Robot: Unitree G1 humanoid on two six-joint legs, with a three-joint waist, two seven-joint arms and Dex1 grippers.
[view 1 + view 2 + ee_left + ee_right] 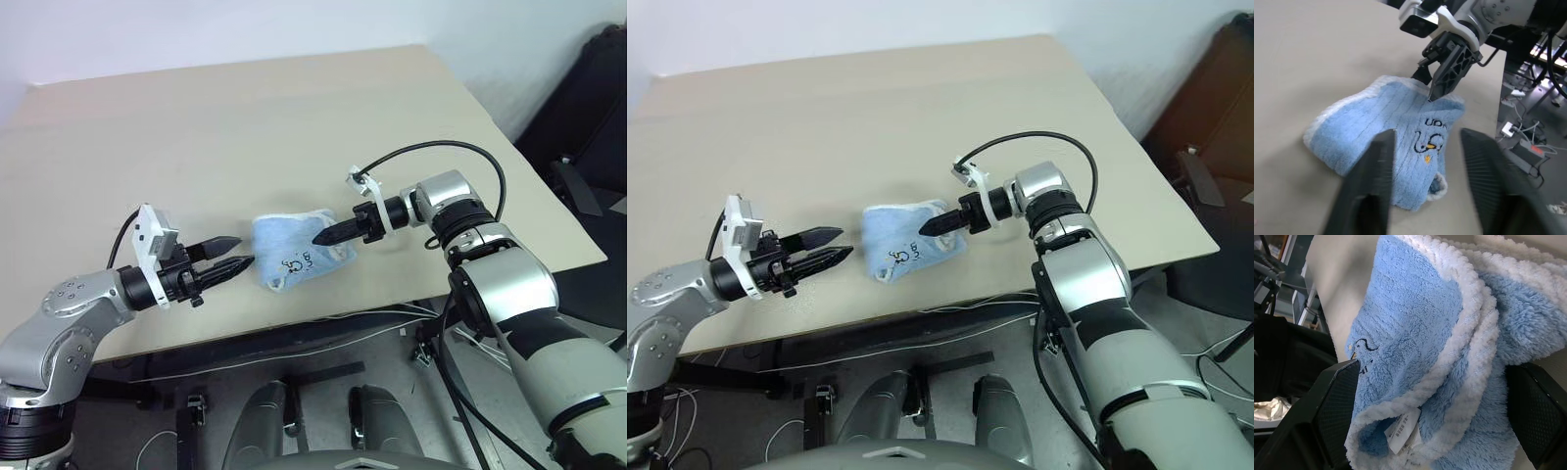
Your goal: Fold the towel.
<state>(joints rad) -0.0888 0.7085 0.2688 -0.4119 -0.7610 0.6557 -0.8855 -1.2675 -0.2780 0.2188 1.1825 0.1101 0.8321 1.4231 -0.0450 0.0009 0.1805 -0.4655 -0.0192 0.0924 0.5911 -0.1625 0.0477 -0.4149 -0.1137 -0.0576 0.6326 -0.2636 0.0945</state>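
The light blue towel [294, 253] lies folded into a small bundle near the table's front edge, with white edging and a dark embroidered figure [1429, 143] facing up. Its white tag [1403, 431] pokes out of the layered edge. My left gripper [245, 250] hovers just left of the towel, pointing at it, open with nothing between its fingers [1376, 171]. From the right, my right gripper [318, 236] reaches onto the towel's far right edge. It is open, and its fingers [1334, 396] stand wide on either side of the folded edging.
The beige table [245, 127] stretches wide behind the towel. Its front edge runs just below the towel, with cables [372, 318] hanging under it. A black chair [588, 117] stands off the table's right side.
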